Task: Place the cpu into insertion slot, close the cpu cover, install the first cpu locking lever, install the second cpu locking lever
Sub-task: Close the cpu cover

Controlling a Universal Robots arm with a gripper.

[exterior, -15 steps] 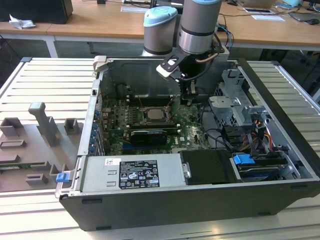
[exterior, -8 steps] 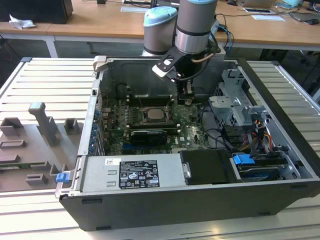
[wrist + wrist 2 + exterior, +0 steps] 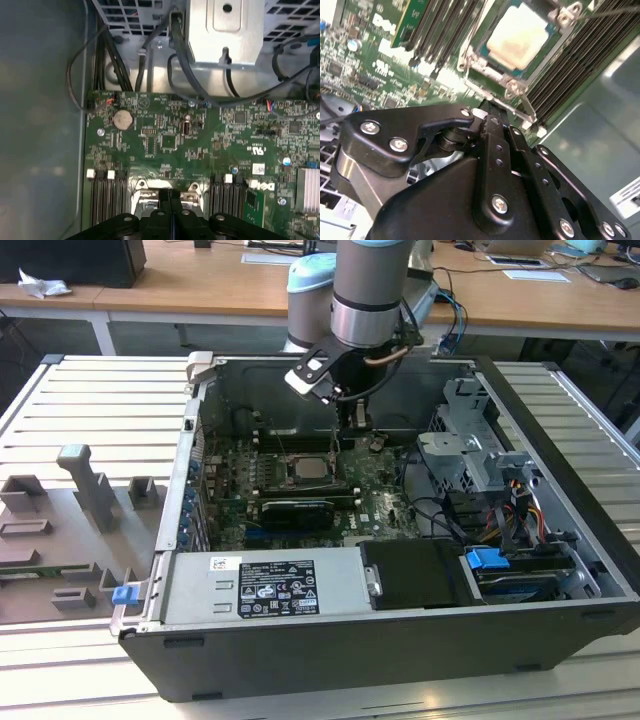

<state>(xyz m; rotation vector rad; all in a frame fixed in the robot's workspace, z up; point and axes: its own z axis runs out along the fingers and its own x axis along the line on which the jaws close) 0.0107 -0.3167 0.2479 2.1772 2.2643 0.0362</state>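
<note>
Open desktop computer case (image 3: 330, 660) lying on its side on a ribbed metal table (image 3: 90, 400), with the arm reaching in from above.

The cpu (image 3: 520, 42) sits in the insertion slot (image 3: 310, 470) on the green motherboard (image 3: 175, 140), its pale top facing up. The silvery cpu cover (image 3: 475, 62) frames the chip and appears to lie flat over it, so chip placement and cover closing read as done. The pictures do not settle whether either locking lever is latched.

The gripper (image 3: 171, 194) hangs just beside one edge of the socket, low over the board and between the two banks of black memory slots (image 3: 105, 200). Its fingers (image 3: 492, 127) are pressed together with nothing visible between them. This narrow, closed tip suits reaching the thin wire hardware at the socket rim without fouling the neighbouring slots.

Surroundings:
- a coin cell (image 3: 123, 120) on the board
- a metal drive cage (image 3: 225, 30) with loose black cables
- a dark graphics card (image 3: 295, 512) below the socket
- the labelled power supply (image 3: 265, 585) along the near wall

Grey fixture blocks (image 3: 90, 490) stand on the table at the exterior view's left. Wooden desks (image 3: 200, 290) run behind.
</note>
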